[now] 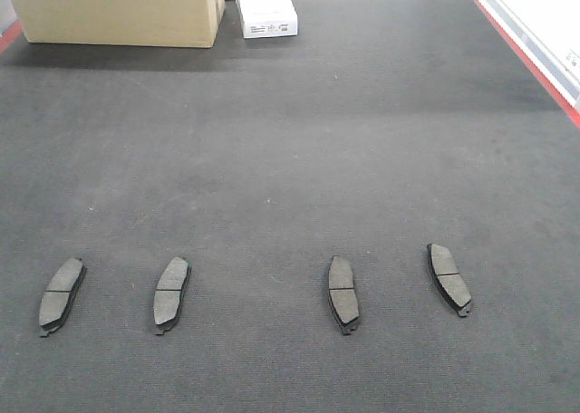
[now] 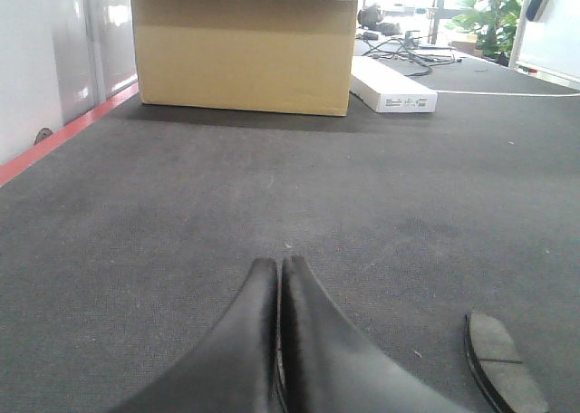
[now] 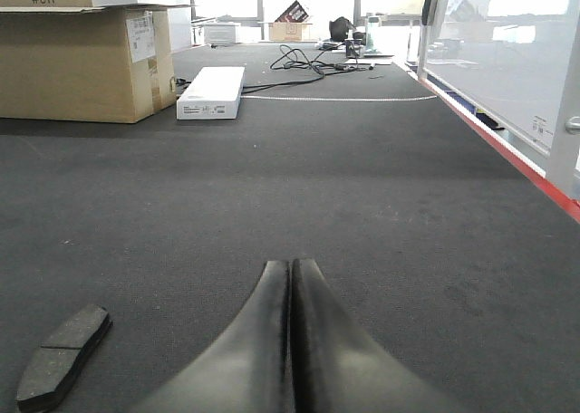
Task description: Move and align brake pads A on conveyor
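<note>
Beneath my smooth black matt left claw [image 2: 279, 270] stretches the rough, matt conveyor [image 1: 290, 141]; ahead sits a plain cardboard box [image 2: 243, 51], well short of it dull, gritty brake pads A [image 1: 172, 292].

Conveyor [image 1: 290, 141]: dark grey belt, red edges. Four brake pads A [image 1: 62, 294] [image 1: 171, 293] [image 1: 343, 290] [image 1: 449, 277] in near row; cardboard box [image 1: 118, 10], white box [image 1: 265, 7] at far end.

Conveyor [image 1: 290, 141] mid-belt open; cardboard box [image 1: 118, 10], white box [image 1: 265, 7] block far end.
</note>
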Motion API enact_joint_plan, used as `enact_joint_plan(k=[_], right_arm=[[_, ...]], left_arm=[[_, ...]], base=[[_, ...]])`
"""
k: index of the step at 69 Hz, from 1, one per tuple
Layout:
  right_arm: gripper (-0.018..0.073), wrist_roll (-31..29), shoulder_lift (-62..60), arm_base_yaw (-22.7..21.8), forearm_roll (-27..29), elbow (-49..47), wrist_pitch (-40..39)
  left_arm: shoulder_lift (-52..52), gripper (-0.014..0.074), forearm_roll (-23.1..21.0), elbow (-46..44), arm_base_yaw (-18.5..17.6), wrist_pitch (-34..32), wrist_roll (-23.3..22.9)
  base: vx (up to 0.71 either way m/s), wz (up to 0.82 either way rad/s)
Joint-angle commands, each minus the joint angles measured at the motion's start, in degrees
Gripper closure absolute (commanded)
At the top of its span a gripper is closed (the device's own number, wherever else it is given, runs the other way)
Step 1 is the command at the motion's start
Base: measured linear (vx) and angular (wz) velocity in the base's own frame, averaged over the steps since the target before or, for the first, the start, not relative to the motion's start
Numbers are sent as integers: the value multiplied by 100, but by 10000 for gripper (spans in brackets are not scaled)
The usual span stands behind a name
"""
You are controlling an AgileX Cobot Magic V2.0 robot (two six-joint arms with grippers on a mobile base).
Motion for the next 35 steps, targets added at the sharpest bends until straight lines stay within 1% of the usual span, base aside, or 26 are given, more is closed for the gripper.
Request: enact_joint_plan(k=[1,35], right_arm=[[569,20,-81,-42,-48,32,-411],[569,20,-81,-42,-48,32,-411]], left_arm=[[-85,602,-1,139,-2,-421,7],[-85,602,-1,139,-2,-421,7]], base=[[0,0],[0,0]])
